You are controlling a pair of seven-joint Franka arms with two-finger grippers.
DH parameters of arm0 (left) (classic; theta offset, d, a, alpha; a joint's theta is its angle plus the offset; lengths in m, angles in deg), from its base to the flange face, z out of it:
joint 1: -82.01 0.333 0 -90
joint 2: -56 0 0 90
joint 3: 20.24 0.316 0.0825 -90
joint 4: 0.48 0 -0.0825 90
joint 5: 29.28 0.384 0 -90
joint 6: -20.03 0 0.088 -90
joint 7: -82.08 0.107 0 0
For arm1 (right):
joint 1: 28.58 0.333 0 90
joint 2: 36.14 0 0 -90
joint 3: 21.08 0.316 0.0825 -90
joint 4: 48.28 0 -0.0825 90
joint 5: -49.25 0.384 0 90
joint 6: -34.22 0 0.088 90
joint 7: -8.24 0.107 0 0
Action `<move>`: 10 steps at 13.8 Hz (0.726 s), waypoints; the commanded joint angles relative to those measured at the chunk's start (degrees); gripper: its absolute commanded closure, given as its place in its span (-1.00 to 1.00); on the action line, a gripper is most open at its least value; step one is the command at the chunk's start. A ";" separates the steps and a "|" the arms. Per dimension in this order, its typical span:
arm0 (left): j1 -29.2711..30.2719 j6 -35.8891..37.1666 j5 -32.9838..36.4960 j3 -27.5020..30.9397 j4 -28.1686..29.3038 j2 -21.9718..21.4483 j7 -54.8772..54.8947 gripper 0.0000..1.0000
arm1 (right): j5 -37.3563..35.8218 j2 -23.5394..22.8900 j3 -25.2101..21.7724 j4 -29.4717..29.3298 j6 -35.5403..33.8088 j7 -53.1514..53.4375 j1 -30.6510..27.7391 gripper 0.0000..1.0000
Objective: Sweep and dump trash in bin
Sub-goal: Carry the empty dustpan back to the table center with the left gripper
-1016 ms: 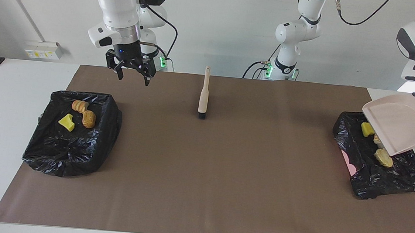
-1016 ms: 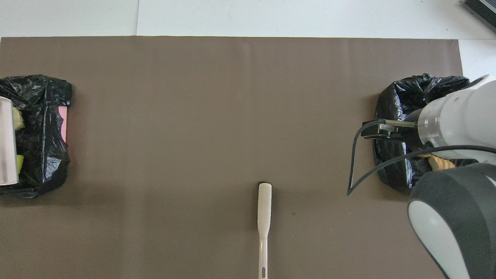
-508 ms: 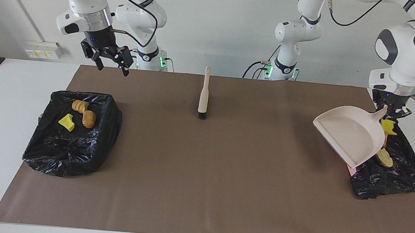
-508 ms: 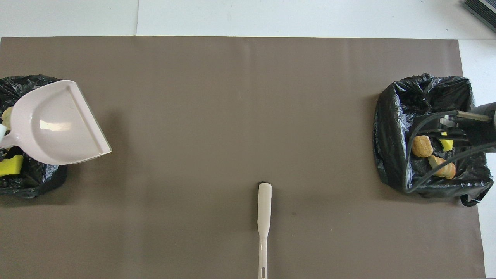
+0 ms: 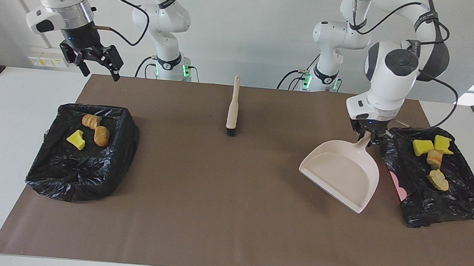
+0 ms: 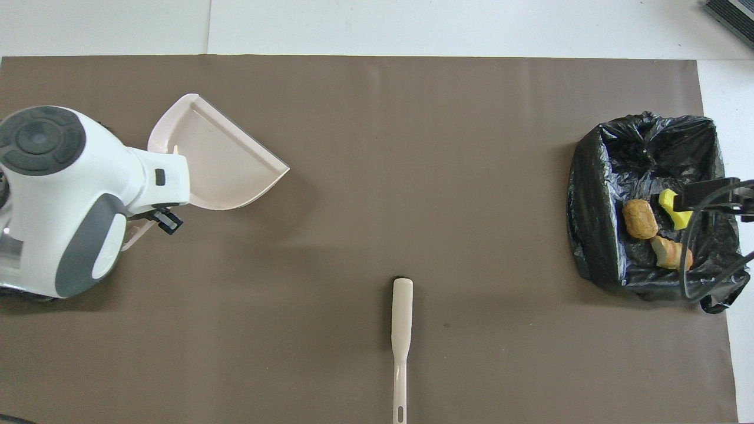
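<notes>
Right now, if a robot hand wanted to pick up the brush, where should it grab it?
Probably by the thin handle of the brush, coming straight down from above. The brush lies flat on the brown mat with its handle end nearer the robots and its black bristles pointing away, nothing beside it. Fingers would likely close across the narrow handle from both sides.

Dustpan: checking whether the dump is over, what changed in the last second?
The left gripper, shut on the dustpan, carried it off its bin to over the mat, empty. The open right gripper drew away toward the table's end. Brush and trash stayed.
</notes>
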 commanded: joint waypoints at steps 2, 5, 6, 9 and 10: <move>-10.23 -3.40 -1.15 1.24 -4.95 6.17 -21.30 1.00 | -0.60 0.40 0.89 0.49 -0.53 -0.93 0.47 -1.00; -17.62 -3.31 -5.26 1.33 -14.26 14.52 -35.55 1.00 | -0.07 0.31 1.24 0.23 -0.44 -1.01 0.56 -1.00; -18.60 -3.05 -6.67 1.33 -15.68 15.41 -38.47 1.00 | -0.07 0.31 1.24 0.31 -0.70 -1.02 0.56 -1.00; -22.28 -2.97 -7.83 1.41 -22.25 20.49 -44.88 1.00 | -0.07 0.31 1.15 0.23 -0.71 -1.02 0.47 -1.00; -22.38 -2.70 -8.52 1.33 -24.63 21.73 -46.48 1.00 | -0.07 0.31 1.24 0.23 -0.71 -1.02 0.56 -1.00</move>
